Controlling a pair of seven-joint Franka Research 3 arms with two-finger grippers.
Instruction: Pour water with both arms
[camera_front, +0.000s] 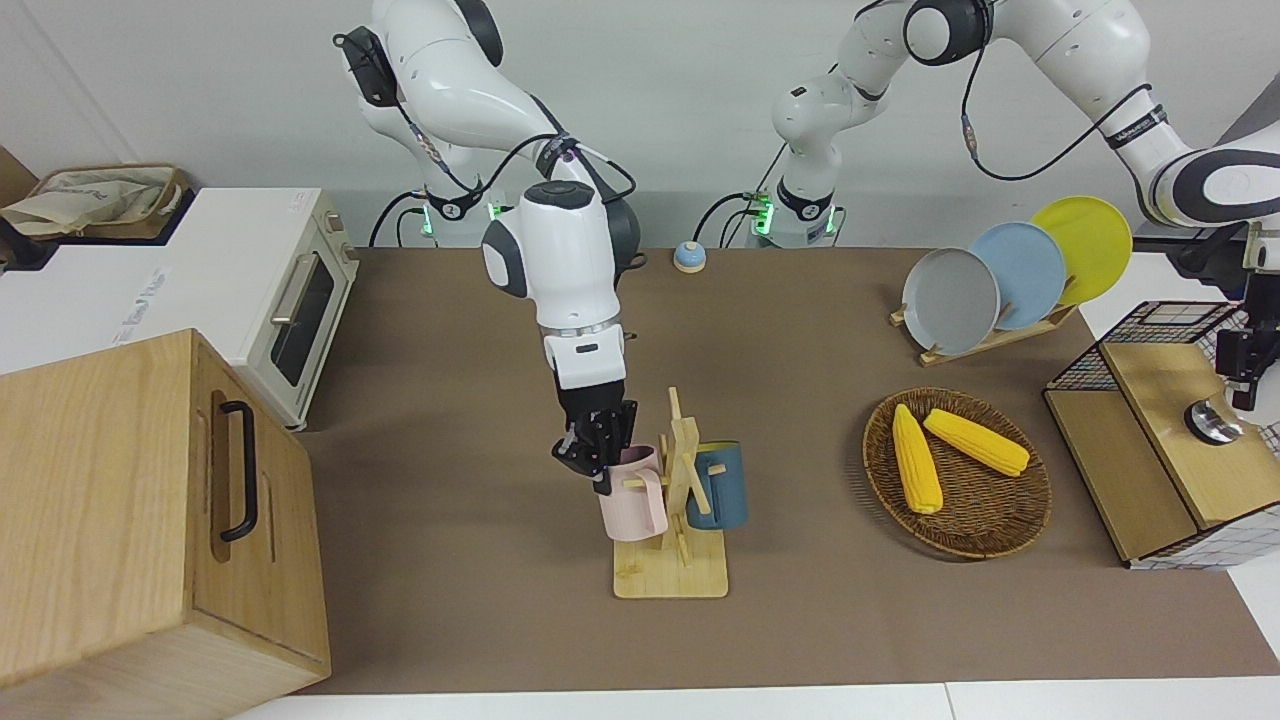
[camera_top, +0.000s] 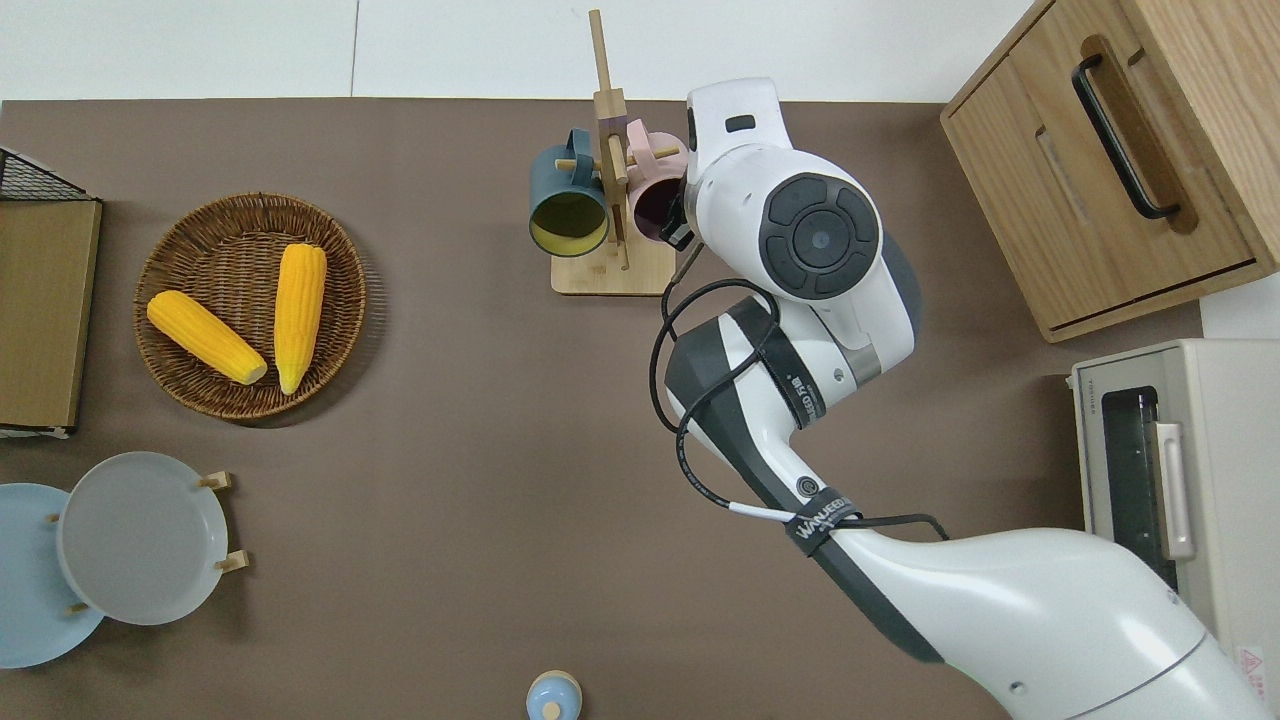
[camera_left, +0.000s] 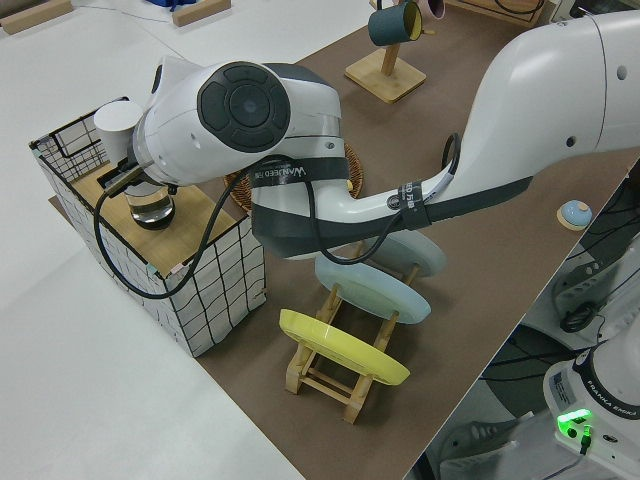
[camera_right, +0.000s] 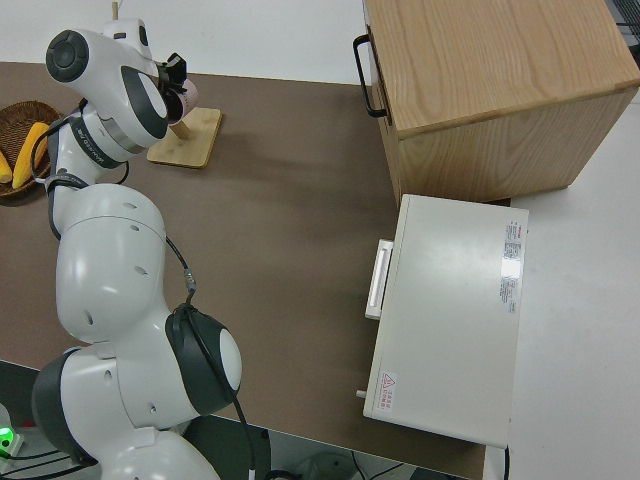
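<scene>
At the centre of the front view, the right tool (camera_front: 598, 452) sits at the rim of the pink mug (camera_front: 634, 497) hanging on the wooden mug rack (camera_front: 672, 575), apparently clamped on it. The step looks like fetching a cup; next, lifting it clear of its peg. At the frame's right edge, the left tool (camera_front: 1243, 372) hangs over the glass vessel (camera_left: 152, 208) on the wire basket's lid; whether its fingers are apart or together I cannot tell.

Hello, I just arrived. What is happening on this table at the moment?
The right arm's hand is at the pale pink mug that hangs on the wooden mug stand, with its fingers at the mug's rim. The dark blue mug hangs untouched beside it on the same stand. The left arm's hand is at the wire basket with a wooden top, at the left arm's end of the table, by a small glass vessel standing there. Nothing is being poured yet.
</scene>
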